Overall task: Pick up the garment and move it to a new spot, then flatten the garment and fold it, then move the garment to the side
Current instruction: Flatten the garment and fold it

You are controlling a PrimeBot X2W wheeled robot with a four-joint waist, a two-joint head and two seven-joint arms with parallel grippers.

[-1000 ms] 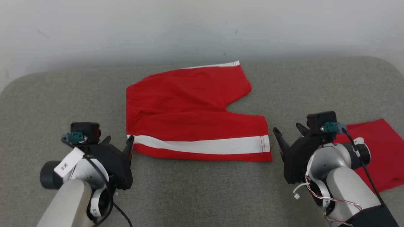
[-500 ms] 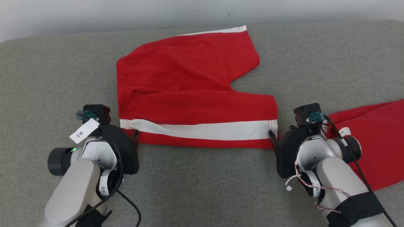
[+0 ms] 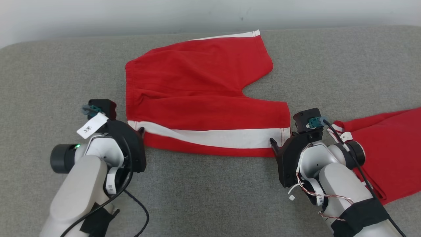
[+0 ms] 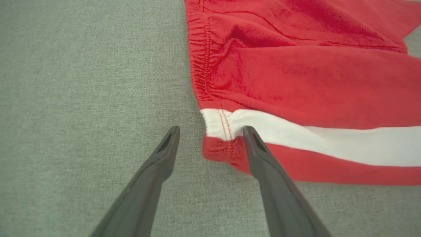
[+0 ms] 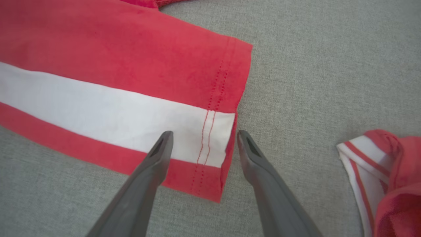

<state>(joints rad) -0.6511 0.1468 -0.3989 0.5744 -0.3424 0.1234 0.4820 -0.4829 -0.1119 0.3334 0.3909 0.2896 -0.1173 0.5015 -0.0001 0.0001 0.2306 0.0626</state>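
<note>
Item: red shorts (image 3: 197,82), white side stripe, lying flat and spread on the grey padded counter (image 3: 210,197), roughly centred before the robot; elastic waistband toward the robot's left, both leg openings toward its right; near leg runs along the near edge with the white stripe along its length, far leg angles off toward the pale wall (image 3: 131,16), a thin white band showing along its far edge. Left claw (image 3: 140,131): fingers apart, set at the near waistband corner; in the left wrist view the left claw (image 4: 210,131) straddles that corner of the shorts (image 4: 296,82), one finger over bare counter just outside the waistband, the other over the white stripe; contact with the cloth cannot be told. Right claw (image 3: 278,143): fingers apart, set at the near hem corner; in the right wrist view the right claw (image 5: 204,135) straddles the stitched hem of the shorts (image 5: 115,49), one finger over the white stripe, the other over bare counter just beyond the edge. Second item: another red garment (image 3: 391,148) with white trim, rumpled, on the counter to the robot's right, behind the right forearm, apart from the shorts; its corner (image 5: 394,171) shows in the right wrist view
</note>
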